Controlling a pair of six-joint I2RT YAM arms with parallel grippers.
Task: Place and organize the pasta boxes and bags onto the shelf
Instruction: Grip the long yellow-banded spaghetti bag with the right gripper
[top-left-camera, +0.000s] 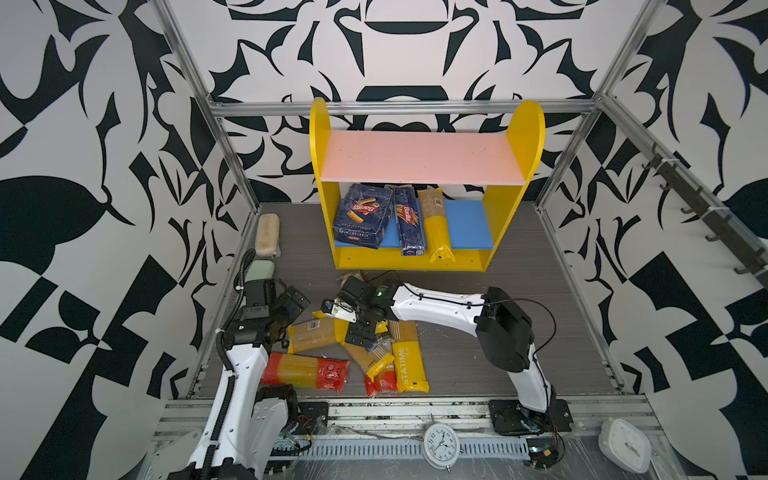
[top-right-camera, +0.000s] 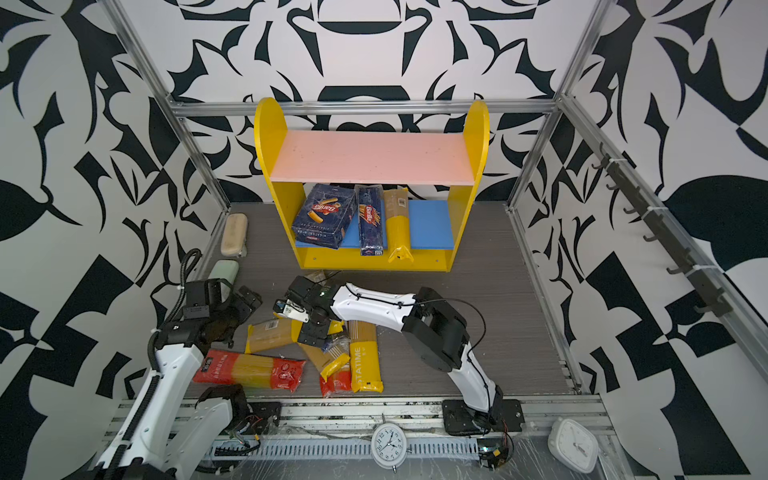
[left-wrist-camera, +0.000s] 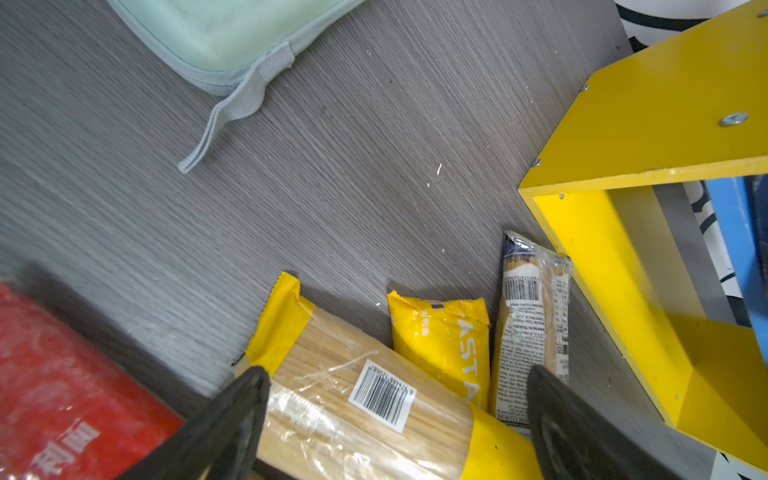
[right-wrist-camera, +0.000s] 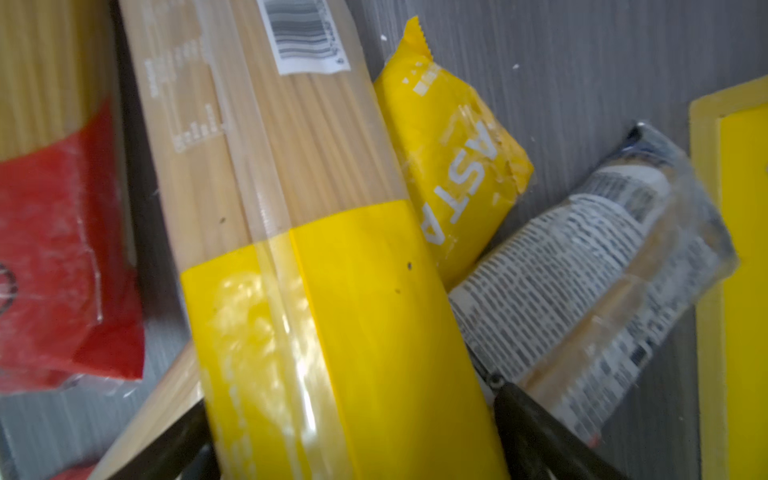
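Observation:
The yellow shelf (top-left-camera: 515, 137) stands at the back. On its blue lower board lie the wide pasta box (top-left-camera: 363, 216), the narrow pasta box (top-left-camera: 409, 220) and one yellow-ended bag (top-left-camera: 436, 224). Several bags lie piled on the table in front. My left gripper (top-left-camera: 286, 320) (left-wrist-camera: 395, 415) is open over the barcode end of a yellow-ended bag (top-left-camera: 311, 334) (left-wrist-camera: 353, 386). My right gripper (top-left-camera: 361, 330) (right-wrist-camera: 353, 436) is open astride the same bag's yellow end (right-wrist-camera: 332, 291). Beside it lie a red bag (top-left-camera: 305, 372), a PASTATIME bag (top-left-camera: 409, 361) and a clear bag (right-wrist-camera: 582, 270) with a white label.
A beige case (top-left-camera: 267, 235) and a green case (top-left-camera: 259, 270) lie along the left wall. Two white clocks (top-left-camera: 441, 445) (top-left-camera: 625, 444) sit on the front rail. A hook rail (top-left-camera: 706, 216) runs along the right wall. The shelf's pink upper board (top-left-camera: 419, 158) is bare.

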